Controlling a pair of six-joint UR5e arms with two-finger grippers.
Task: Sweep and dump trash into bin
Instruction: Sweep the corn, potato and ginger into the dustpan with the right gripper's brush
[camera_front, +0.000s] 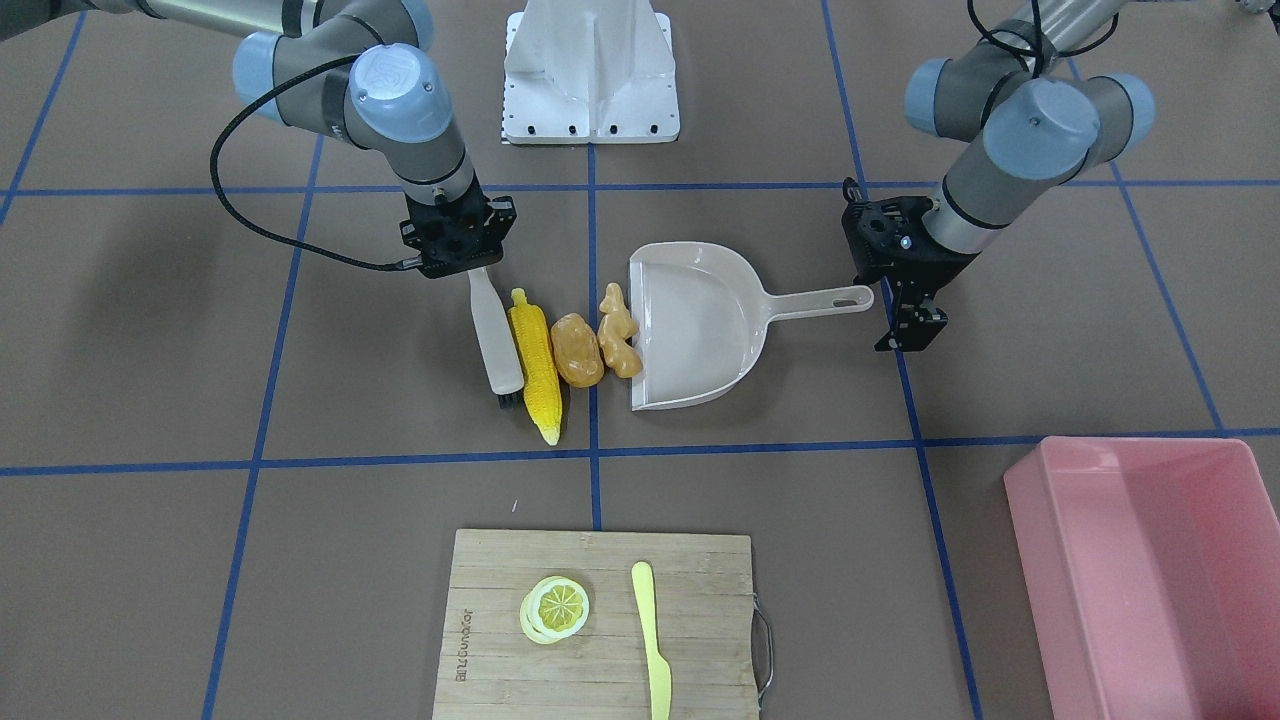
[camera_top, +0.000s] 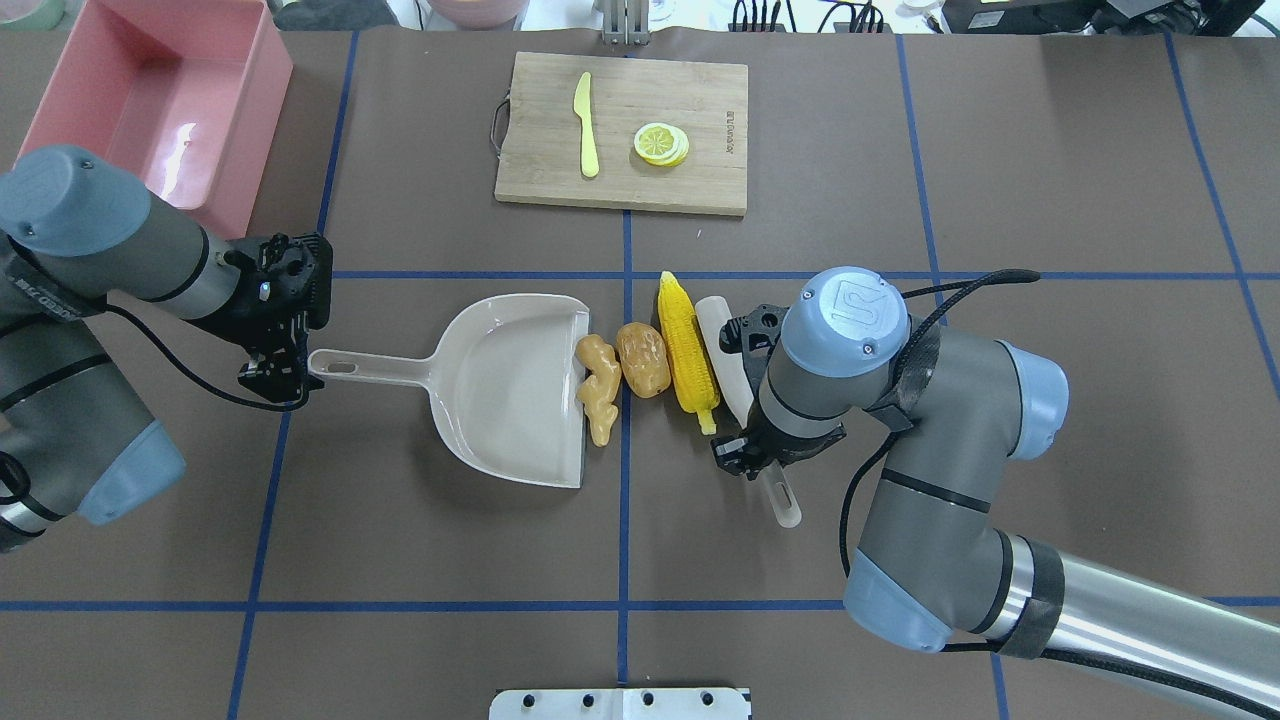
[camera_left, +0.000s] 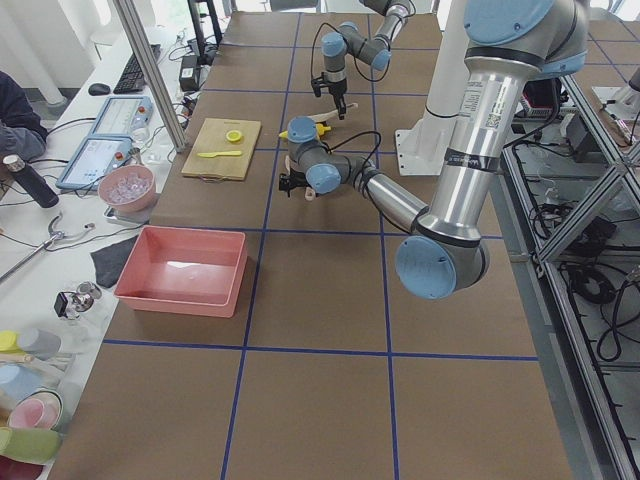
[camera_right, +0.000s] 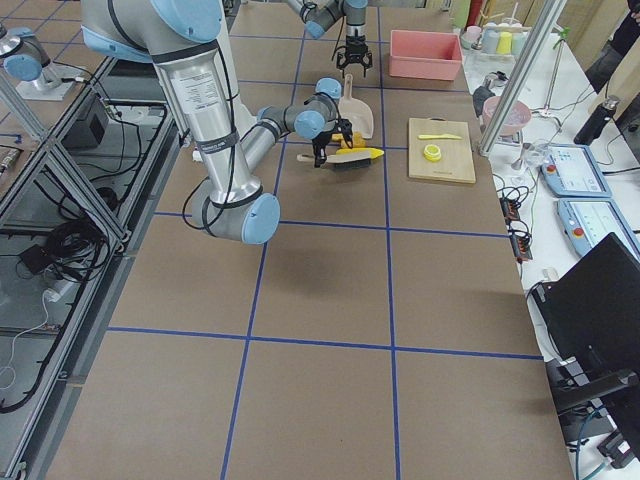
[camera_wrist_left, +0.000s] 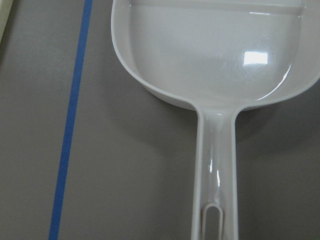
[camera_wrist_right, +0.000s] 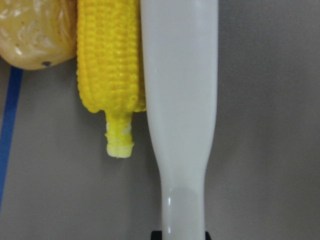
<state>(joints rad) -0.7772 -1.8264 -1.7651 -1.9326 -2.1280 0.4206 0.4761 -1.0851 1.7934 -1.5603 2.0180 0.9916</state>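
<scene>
The corn cob (camera_front: 535, 360), potato-like lump (camera_front: 577, 350) and ginger root (camera_front: 618, 335) lie side by side in a row. The ginger touches the open lip of the beige dustpan (camera_front: 700, 330). My right gripper (camera_front: 470, 265) is shut on the handle of a white brush (camera_front: 495, 340), whose side rests against the corn; the right wrist view shows the brush (camera_wrist_right: 180, 100) beside the corn (camera_wrist_right: 107, 60). My left gripper (camera_front: 912, 335) stands at the end of the dustpan handle (camera_wrist_left: 215, 165), jaws apart and empty. The pink bin (camera_front: 1170, 600) stands empty at the table's edge on my left.
A wooden cutting board (camera_front: 600, 620) with a lemon slice (camera_front: 555, 608) and a yellow knife (camera_front: 650, 620) lies across the table from me. The white robot base (camera_front: 590, 70) is behind the row. Blue tape lines mark the brown table.
</scene>
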